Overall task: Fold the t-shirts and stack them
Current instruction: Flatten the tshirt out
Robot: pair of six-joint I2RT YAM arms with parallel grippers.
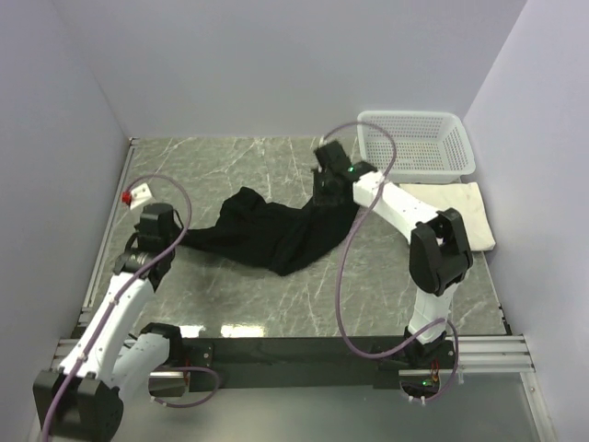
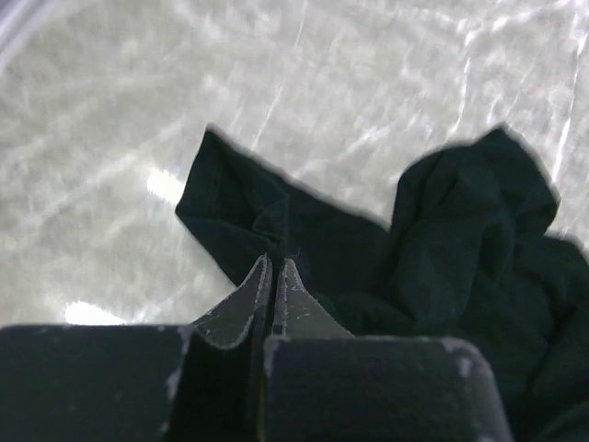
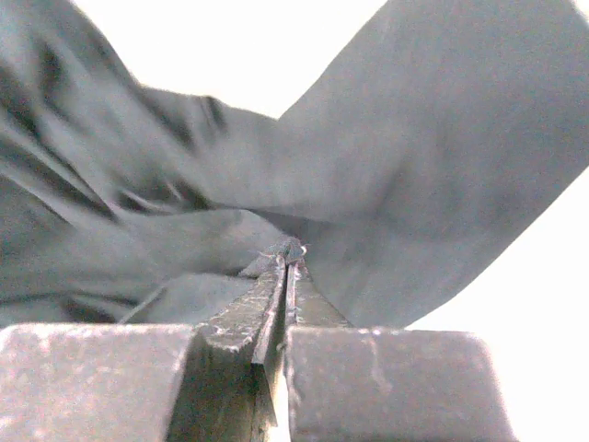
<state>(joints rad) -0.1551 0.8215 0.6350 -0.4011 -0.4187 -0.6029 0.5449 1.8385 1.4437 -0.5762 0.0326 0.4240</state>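
while both grippers are pinching the black t-shirt (image 1: pixel 276 235), the cloth is lying as a crumpled, unfolded band across the middle of the marble table (image 1: pixel 276 313). the left gripper (image 2: pixel 276 262) is clamping down on a corner of fabric at the band's left end, with only a thin bite of hem sitting between its tips. the right gripper (image 3: pixel 290 253) is squeezing a fold at the far right end, and cloth is draping away on both sides of it.

that thin left bite is looking likely to slip if the 2 arms are pulling apart hard. the right jaws may be catching more than 1 layer, which would be leaving the shirt twisted rather than flat; which part of the garment each end is holding i cannot tell. the bunched middle is resting on the table and would be dragging during any sideways sweep.

the right arm's elbow is hanging over the folded cream t-shirt (image 1: pixel 465 207), which is lying by the right wall, so a low swing could be rumpling it. the white mesh basket (image 1: pixel 460 166) is standing to the right of the right gripper, leaving the way straight back open.

open room is lying in front of the shirt toward the arm bases and behind it toward the back wall. a small red and white part of the left arm is sitting near the left wall, beside the left gripper.
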